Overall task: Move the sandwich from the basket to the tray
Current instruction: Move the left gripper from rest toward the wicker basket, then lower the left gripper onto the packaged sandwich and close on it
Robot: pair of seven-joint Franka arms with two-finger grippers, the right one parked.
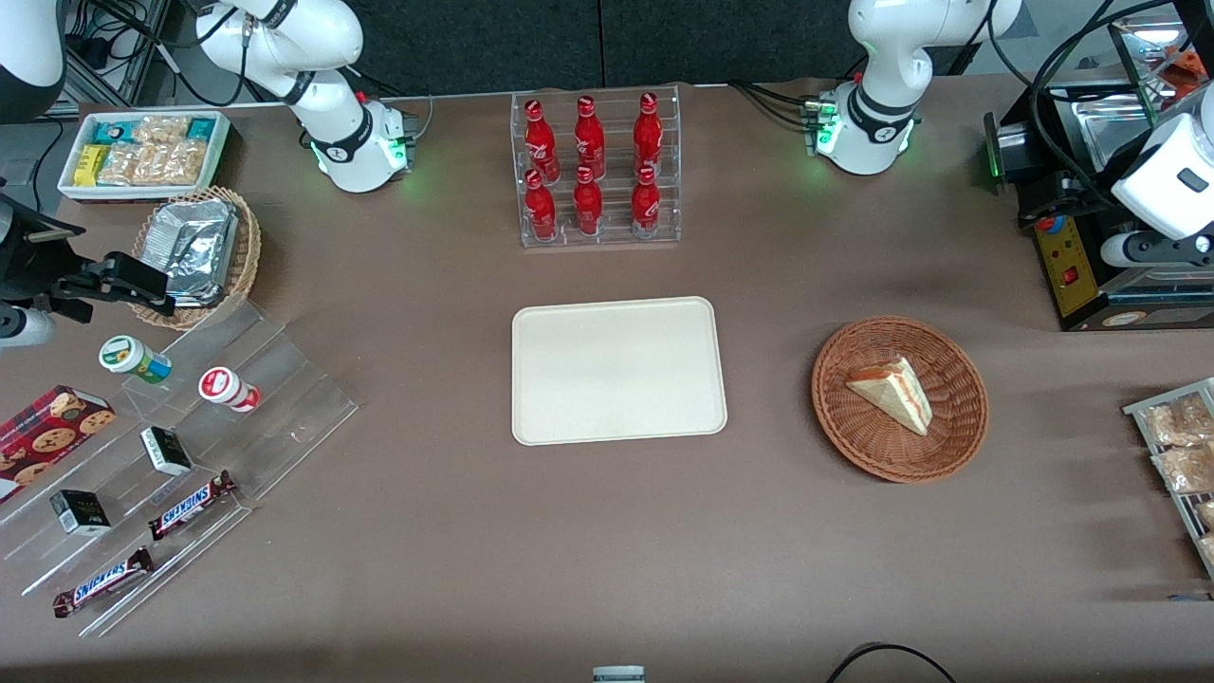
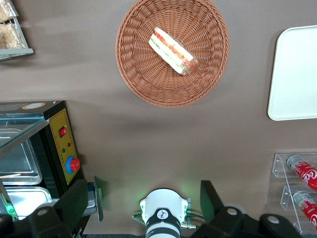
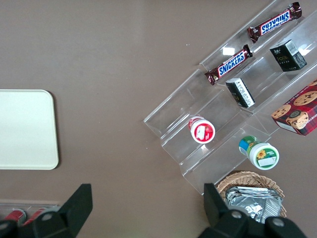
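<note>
While the sandwich (image 1: 892, 391) is lying on its side in the middle of the basket (image 1: 827, 417), filling edge showing, nothing is covering it, so it is sitting free for a top-down pick. Gripper (image 2: 143, 189) is hanging high toward the working arm's end of the table, above the machine with the red button (image 1: 1070, 267), fingers spread wide and holding nothing. Tray (image 1: 616, 370) is lying bare beside the basket, toward the parked arm's end. Bottle rack (image 1: 597, 171) is standing farther from the camera than the tray; snack packets (image 1: 1176, 446) are lying off the route. Judging the path basket-to-tray as unobstructed; the basket rim is looking like the only thing to clear
</note>
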